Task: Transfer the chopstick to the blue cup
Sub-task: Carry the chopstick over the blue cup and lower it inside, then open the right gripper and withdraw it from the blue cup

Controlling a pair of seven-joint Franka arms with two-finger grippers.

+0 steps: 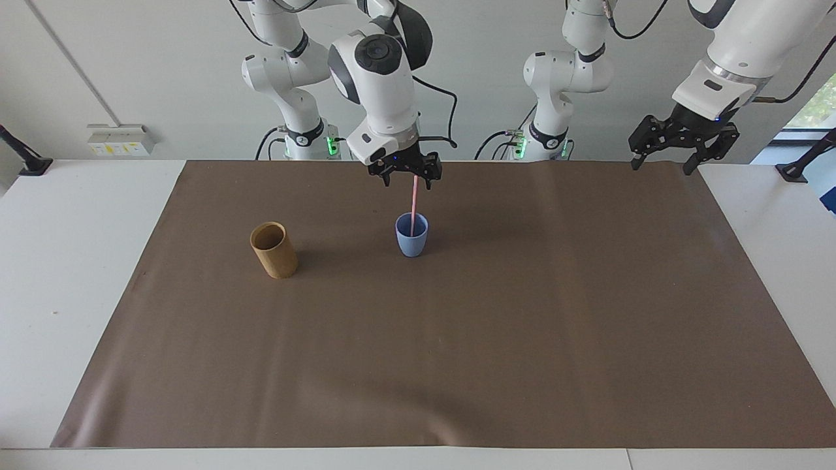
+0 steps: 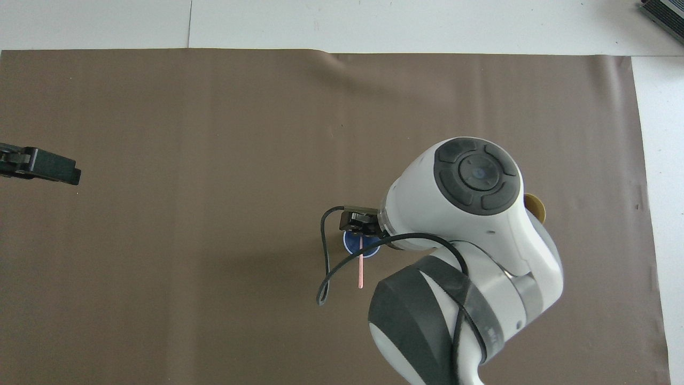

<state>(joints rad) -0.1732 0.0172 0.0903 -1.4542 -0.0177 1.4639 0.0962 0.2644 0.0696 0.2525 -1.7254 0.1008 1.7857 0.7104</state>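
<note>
The pink chopstick (image 1: 413, 205) stands in the blue cup (image 1: 411, 243), which sits on the brown mat toward the robots' side. The stick's lower end is inside and its upper part rises above the rim. My right gripper (image 1: 406, 181) hovers over the cup, open. Its fingers are spread to either side of the stick's top without gripping it. In the overhead view the chopstick (image 2: 361, 267) leans out of the blue cup (image 2: 352, 247), with the right gripper (image 2: 362, 227) partly covering the cup. My left gripper (image 1: 661, 166) waits open over the mat's corner at the left arm's end.
A taller tan cup (image 1: 274, 251) stands upright on the brown mat (image 1: 457, 339), beside the blue cup toward the right arm's end. In the overhead view the right arm's wrist mostly hides the tan cup (image 2: 536, 206). White table surface surrounds the mat.
</note>
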